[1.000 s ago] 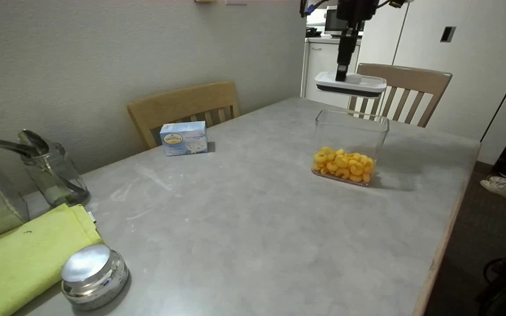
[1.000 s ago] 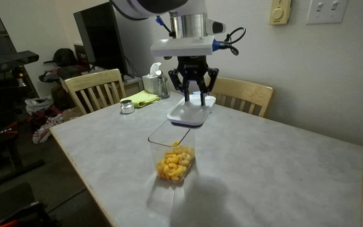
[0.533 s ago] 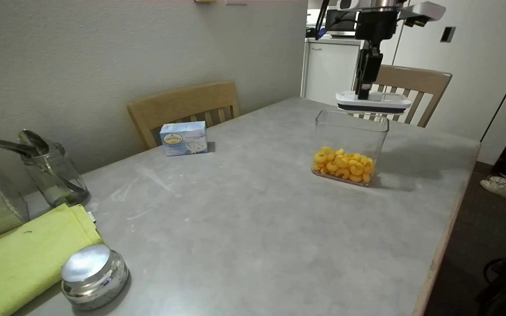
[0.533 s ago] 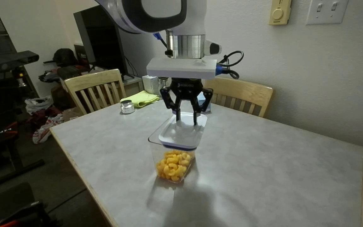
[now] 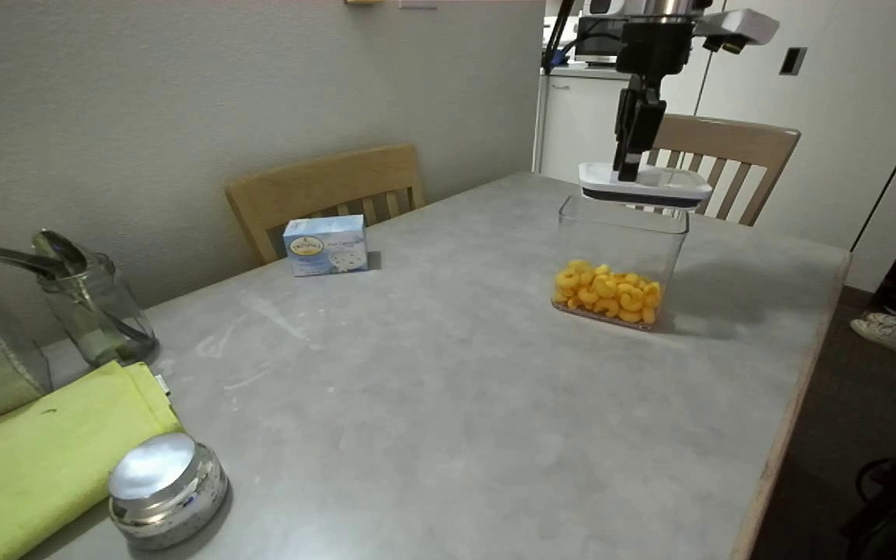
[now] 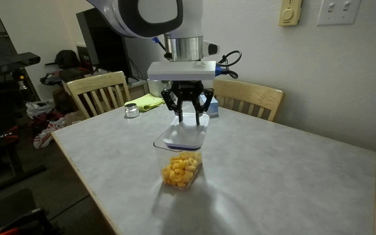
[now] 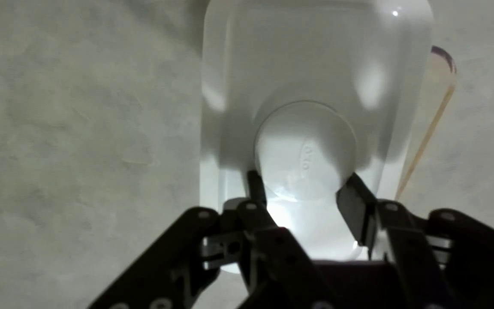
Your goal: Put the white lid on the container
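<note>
1. Wrist view: the tool point(image 7: 304, 184) is clamped on the white lid point(image 7: 307, 81), its two fingers on opposite sides of the round button point(image 7: 307, 150) in the lid's middle.
2. Past one long side of the lid, a rounded corner and part of the rim of the container show lower down; the lid hides the rest.
3. In both exterior views the container point(image 5: 621, 243) stands upright on the surface point(image 5: 417, 412); in an exterior view it is toward the far edge, where a wooden chair point(image 5: 720, 128) stands. Small yellow pieces point(image 5: 607, 292) fill its lower part.
4. The lid hangs, button side up, above the container; whether its underside touches the rim cannot be told.
5. A blue box point(image 5: 327, 246) stands by the surface's wall-side edge, as does a glass jar point(image 5: 102, 315) with cutlery point(image 5: 59, 253) in it.
6. In an exterior view a metal jar point(image 6: 132, 110) stands near the surface's far edge, and a folded yellow cloth point(image 6: 147, 101) lies just beside it, nearer the corner.
</note>
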Controlling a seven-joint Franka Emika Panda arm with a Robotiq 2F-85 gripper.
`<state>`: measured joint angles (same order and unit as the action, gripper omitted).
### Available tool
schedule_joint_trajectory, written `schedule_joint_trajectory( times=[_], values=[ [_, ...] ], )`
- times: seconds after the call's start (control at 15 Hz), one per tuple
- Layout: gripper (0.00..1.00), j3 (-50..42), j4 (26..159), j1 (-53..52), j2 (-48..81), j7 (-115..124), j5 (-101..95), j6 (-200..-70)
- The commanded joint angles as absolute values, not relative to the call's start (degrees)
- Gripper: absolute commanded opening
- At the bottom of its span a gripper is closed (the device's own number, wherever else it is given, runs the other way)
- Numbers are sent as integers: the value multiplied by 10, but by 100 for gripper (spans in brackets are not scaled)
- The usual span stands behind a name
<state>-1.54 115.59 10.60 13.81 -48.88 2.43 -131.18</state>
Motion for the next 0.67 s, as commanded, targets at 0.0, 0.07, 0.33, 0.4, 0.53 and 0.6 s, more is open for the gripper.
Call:
schedule_joint_trajectory(
  times=[0.0,0.07,0.33,0.4,0.53,0.6],
  values=[
    [22,-11,1172,92,132,-457,36,-1349],
    [22,-11,1172,87,135,-438,35,-1355],
    [22,-9,1176,69,141,-364,20,-1368],
    [22,-9,1179,67,140,-352,16,-1368],
    [22,-10,1187,66,137,-334,12,-1372],
    [22,-10,1189,67,137,-332,12,-1371]
  ],
)
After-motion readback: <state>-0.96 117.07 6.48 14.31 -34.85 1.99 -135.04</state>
